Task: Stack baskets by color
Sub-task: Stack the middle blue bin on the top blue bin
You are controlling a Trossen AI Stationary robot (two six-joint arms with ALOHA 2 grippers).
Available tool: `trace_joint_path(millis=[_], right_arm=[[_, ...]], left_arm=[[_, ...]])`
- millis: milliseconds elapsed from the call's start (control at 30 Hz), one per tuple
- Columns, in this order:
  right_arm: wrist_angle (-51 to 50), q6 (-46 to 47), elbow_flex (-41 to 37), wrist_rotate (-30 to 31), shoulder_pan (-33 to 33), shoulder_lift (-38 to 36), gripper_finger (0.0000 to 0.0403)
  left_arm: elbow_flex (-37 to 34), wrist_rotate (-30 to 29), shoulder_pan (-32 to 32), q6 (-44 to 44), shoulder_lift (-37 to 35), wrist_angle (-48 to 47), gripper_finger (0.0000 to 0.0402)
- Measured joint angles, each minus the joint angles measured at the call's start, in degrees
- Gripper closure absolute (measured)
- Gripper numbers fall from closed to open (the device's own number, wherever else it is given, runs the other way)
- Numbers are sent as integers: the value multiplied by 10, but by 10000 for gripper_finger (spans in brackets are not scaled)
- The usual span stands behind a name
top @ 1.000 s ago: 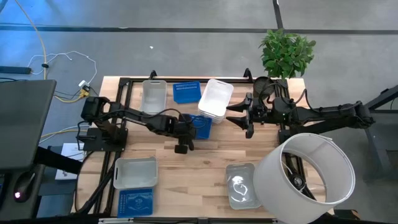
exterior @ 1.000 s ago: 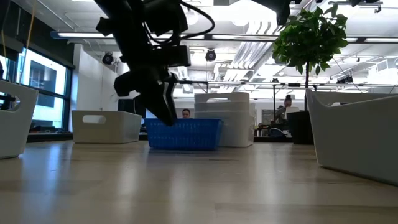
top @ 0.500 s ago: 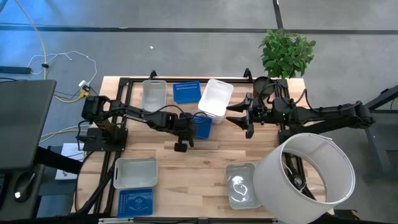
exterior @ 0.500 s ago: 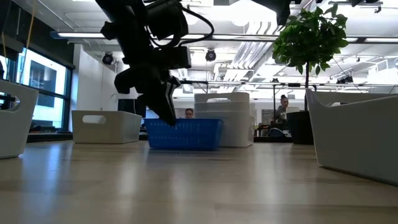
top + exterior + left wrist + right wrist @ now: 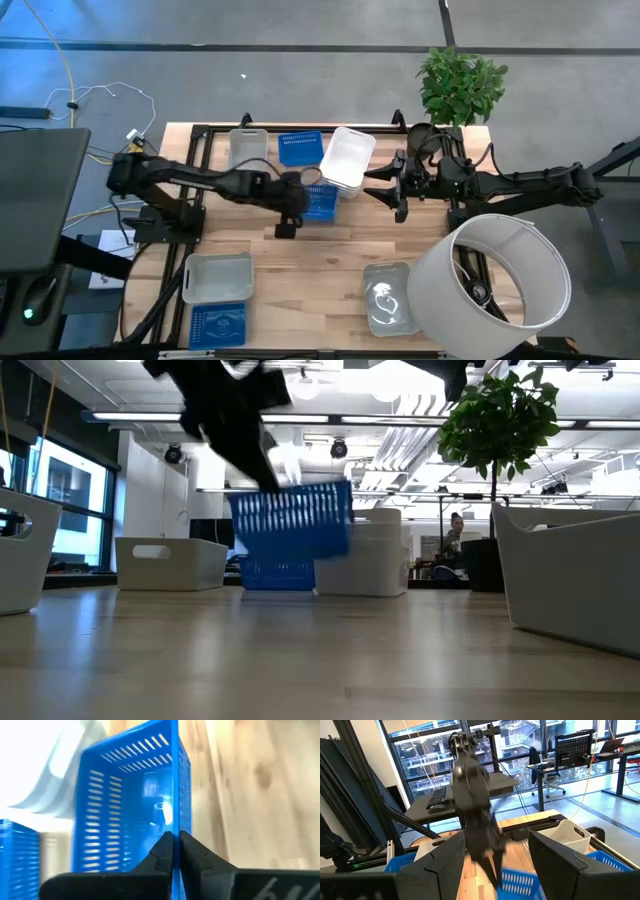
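From above, the left pincer (image 5: 303,196) is clamped tight on the blue basket (image 5: 320,201) mid-bench beside the white basket (image 5: 346,158), low down that blue basket (image 5: 291,519) hangs clear of the bench (image 5: 320,650), tilted, while the right pincer (image 5: 372,183) waits half open, empty.

Two dark jointed arms, matte black housings.
Left arm (image 5: 200,182) and right arm (image 5: 520,185): slim black links, bulkier joint blocks, black cables looped alongside; each ending in two black angular tapering fingers (image 5: 160,855).
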Motion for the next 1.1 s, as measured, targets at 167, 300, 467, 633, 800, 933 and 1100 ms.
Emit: trace_joint_path(millis=[167, 300, 467, 633, 800, 933, 1100], right_arm=[[-2, 0, 0, 0, 0, 0, 194], [-3, 0, 0, 0, 0, 0, 194], [-2, -13, 0, 3, 0, 0, 194], [5, -13, 0, 8, -2, 0, 194], [51, -16, 0, 22, -2, 0, 194], [144, -18, 0, 30, -2, 0, 194], [205, -51, 0, 30, -2, 0, 194]], left_arm=[[0, -14, -16, -41, -124, -57, 401], [0, -82, -43, -62, -220, -80, 401], [0, -257, -61, -25, -298, -48, 401], [31, -293, -11, 95, -300, 11, 401], [107, -221, 54, 132, -247, 18, 401], [127, -97, 81, 78, -239, 80, 401], [103, -35, 65, 15, -244, 83, 401]])
